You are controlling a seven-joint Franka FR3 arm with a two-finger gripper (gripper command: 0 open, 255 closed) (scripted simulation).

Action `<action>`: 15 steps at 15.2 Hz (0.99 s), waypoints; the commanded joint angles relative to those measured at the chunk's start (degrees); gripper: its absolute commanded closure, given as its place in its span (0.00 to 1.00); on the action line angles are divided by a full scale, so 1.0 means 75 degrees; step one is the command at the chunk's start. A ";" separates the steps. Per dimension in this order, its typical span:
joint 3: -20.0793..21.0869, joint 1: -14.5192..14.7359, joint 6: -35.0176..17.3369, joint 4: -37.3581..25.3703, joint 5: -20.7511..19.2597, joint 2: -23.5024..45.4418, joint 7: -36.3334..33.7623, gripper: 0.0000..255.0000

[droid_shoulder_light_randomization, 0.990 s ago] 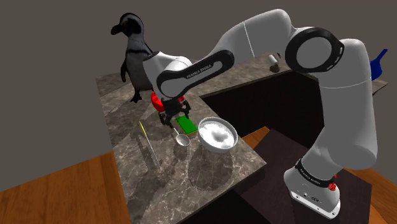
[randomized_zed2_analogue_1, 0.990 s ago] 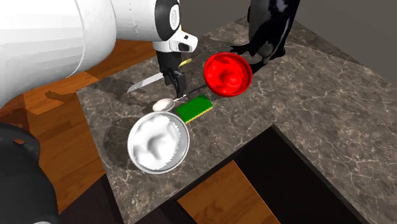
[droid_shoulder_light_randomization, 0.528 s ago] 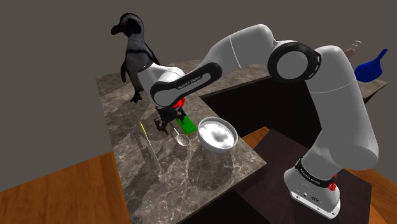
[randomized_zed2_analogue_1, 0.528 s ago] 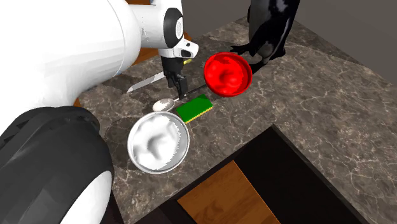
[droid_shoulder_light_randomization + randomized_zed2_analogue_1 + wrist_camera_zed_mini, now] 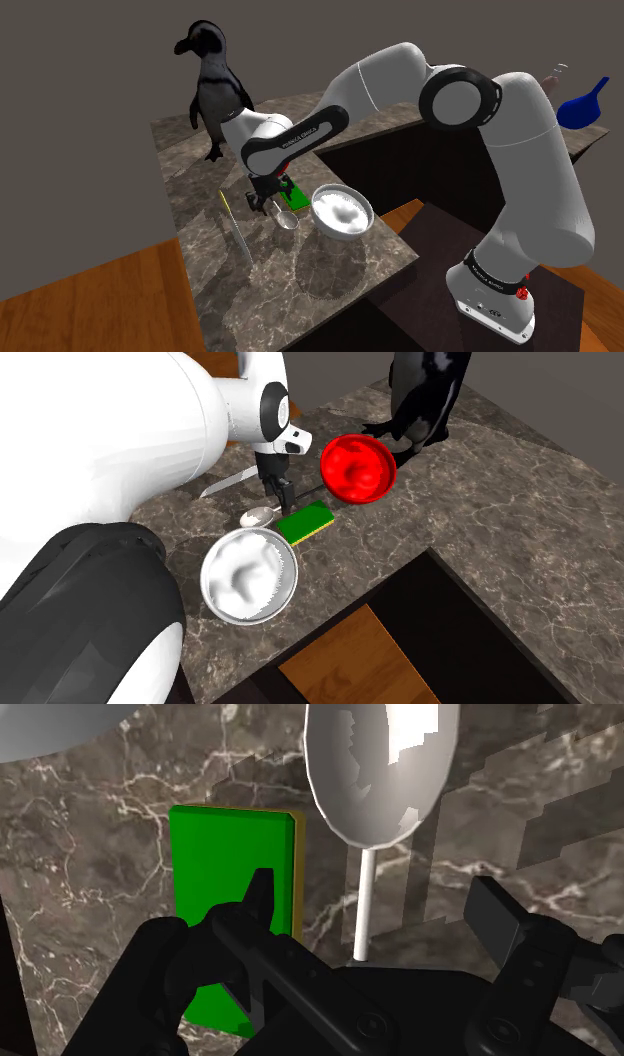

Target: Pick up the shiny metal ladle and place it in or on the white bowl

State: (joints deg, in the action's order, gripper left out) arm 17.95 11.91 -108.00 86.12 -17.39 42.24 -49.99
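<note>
While the gripper [image 5: 375,904] hangs spread astride the ladle [image 5: 375,774] handle, touching nothing, I lose the handle's end under the hand. Cup lies on counter [image 5: 480,522] just beside white bowl [image 5: 248,577].

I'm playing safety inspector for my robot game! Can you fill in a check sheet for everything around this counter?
Surface: dark marbled counter.
Job's things: shiny ladle lying flat, close beside the upright white bowl; it is not in the bowl yet.
Clutter: red bowl, green block next to the ladle, knife, penguin figure at the counter's far end.
Gripper: black gripper low over the ladle's handle, fingers open on either side, not touching it.
Cables: nothing seen.
Surroundings: wooden floor, grey wall.
</note>
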 commanded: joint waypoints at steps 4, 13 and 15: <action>0.0000 0.0000 -0.0003 0.0002 0.0000 0.0000 0.0000 1.00; 0.0000 0.0000 -0.0003 0.0002 0.0000 0.0001 0.0000 1.00; 0.0025 -0.0014 0.0127 -0.0012 0.0034 -0.0120 0.0024 1.00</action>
State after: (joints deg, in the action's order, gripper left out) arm 18.05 11.86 -107.40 85.98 -17.25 41.77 -49.87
